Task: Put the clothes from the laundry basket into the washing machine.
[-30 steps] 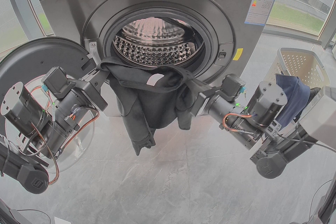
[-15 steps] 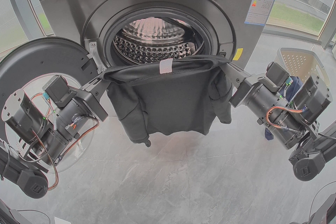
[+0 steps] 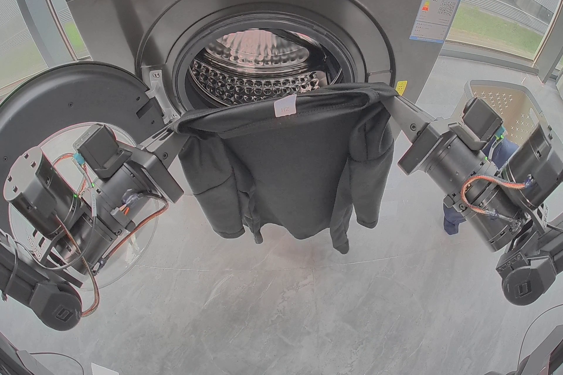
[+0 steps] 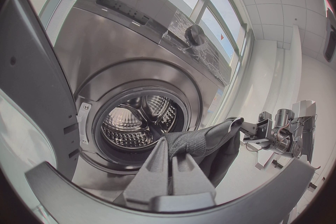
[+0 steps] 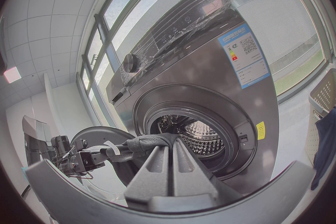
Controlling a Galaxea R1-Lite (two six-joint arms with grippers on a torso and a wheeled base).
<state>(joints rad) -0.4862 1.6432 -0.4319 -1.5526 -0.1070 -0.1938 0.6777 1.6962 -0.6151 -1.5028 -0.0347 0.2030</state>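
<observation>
Directly in front of the washing machine (image 3: 375, 13), a black shirt (image 3: 293, 165) hangs stretched between two robot arms, above a grey tiled floor (image 3: 305, 306). The left gripper (image 3: 174, 131) has its fingers pressed together on one end of the shirt's top edge, and the right gripper (image 3: 388, 101) pinches the other end the same way. The top edge slopes up from left to right across the lower rim of the round opening, with a small white label (image 3: 285, 106) at its middle and the sleeves dangling below. Behind it the shiny metal drum (image 3: 258, 71) is visible. The round door (image 3: 64, 95) stands swung open on the robot's left. A pale laundry basket (image 3: 510, 101) sits on the robot's right, with a blue garment (image 5: 323, 144) draped over its edge.
</observation>
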